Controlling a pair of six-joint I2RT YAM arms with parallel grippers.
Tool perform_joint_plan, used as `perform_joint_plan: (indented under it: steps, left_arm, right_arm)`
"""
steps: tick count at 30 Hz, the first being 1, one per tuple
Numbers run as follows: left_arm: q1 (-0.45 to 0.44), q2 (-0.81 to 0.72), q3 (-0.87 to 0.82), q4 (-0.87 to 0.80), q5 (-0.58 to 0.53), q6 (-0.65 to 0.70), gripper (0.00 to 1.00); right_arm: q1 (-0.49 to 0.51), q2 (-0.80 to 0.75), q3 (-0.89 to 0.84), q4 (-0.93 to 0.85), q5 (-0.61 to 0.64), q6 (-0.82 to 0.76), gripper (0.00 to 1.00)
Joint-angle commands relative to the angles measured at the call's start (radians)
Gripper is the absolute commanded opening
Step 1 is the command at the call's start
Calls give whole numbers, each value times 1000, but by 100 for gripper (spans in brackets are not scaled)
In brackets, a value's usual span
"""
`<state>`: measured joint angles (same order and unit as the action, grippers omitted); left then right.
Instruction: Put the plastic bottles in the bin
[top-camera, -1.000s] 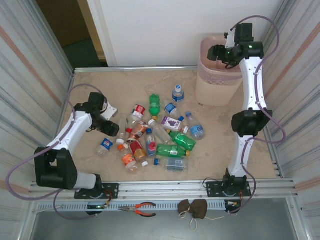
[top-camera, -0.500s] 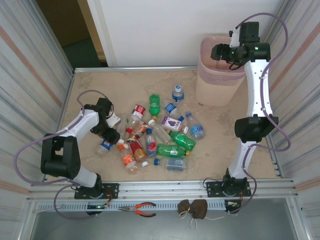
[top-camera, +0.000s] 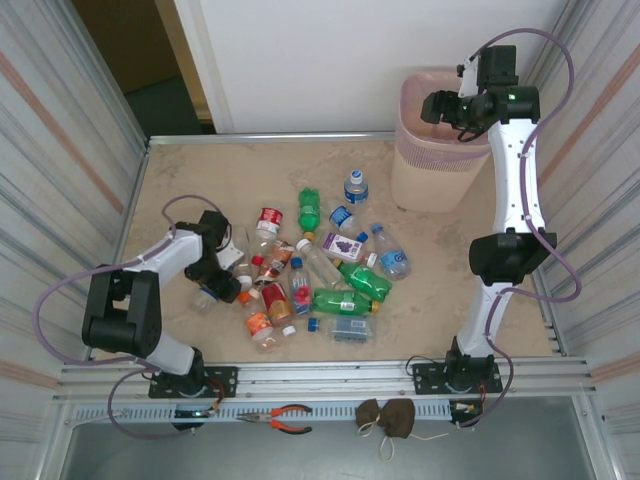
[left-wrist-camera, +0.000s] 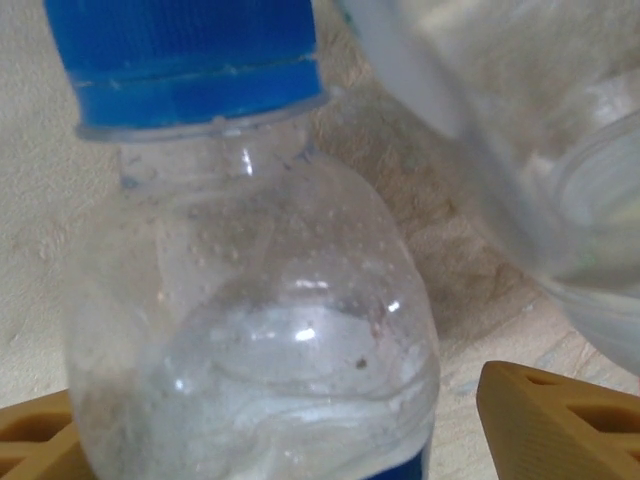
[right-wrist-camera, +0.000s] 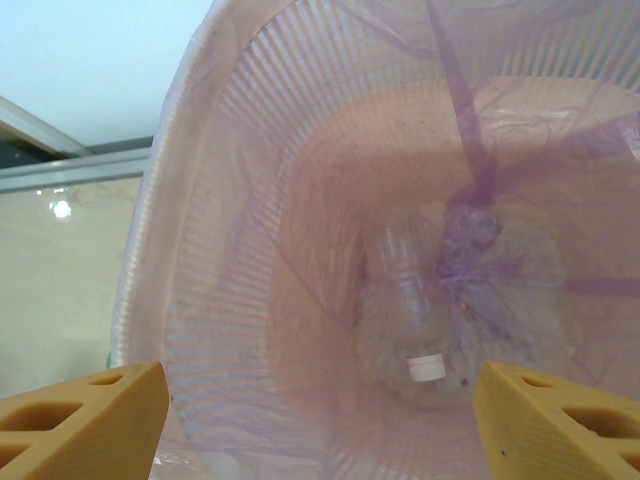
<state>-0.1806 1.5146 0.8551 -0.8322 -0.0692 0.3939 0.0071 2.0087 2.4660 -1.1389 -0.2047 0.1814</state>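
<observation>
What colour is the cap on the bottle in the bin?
White cap, best seen in the right wrist view.

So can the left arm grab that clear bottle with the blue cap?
Probably yes: the clear blue-capped bottle sits right inside the open left claw, nothing blocking it, though another clear bottle crowds close.

Pale pink bin (right-wrist-camera: 215, 260) with fine ribbed lattice, liner (right-wrist-camera: 470, 150) tinged purple; clear bottle (left-wrist-camera: 250, 330) capped blue; green bottles (top-camera: 343, 300), red label (top-camera: 268, 219), mottled beige counter (top-camera: 440, 290).
</observation>
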Motion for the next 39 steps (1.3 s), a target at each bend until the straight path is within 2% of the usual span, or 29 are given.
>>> perform_joint_plan:
  steps: [1, 10, 13, 21, 26, 30, 32, 35, 39]
  left_arm:
    - [22, 36, 4, 5, 8, 19, 77]
    - [32, 71, 24, -9, 18, 19, 57]
    - [32, 66, 36, -20, 22, 19, 54]
    - [35, 4, 95, -78, -34, 9, 53]
    - [45, -86, 132, -95, -4, 6, 52]
    - [64, -212, 169, -101, 75, 5, 50]
    - [71, -273, 204, -101, 149, 4, 50]
    - [74, -365, 263, -73, 294, -4, 51]
    - [63, -435, 354, -18, 500, -44, 51]
  right_arm:
    - [8, -47, 6, -13, 10, -10, 79]
    - [15, -48, 7, -21, 18, -12, 79]
    - [24, -57, 10, -24, 23, -18, 79]
    - [39, -112, 7, -34, 39, -19, 79]
    - [51, -174, -19, -40, 42, -16, 79]
    - [80, -259, -132, 14, 25, 1, 79]
    - [99, -305, -190, 49, 5, 13, 79]
    - [139, -369, -284, 126, -44, 31, 79]
    - [209, -484, -472, 311, -119, 63, 79]
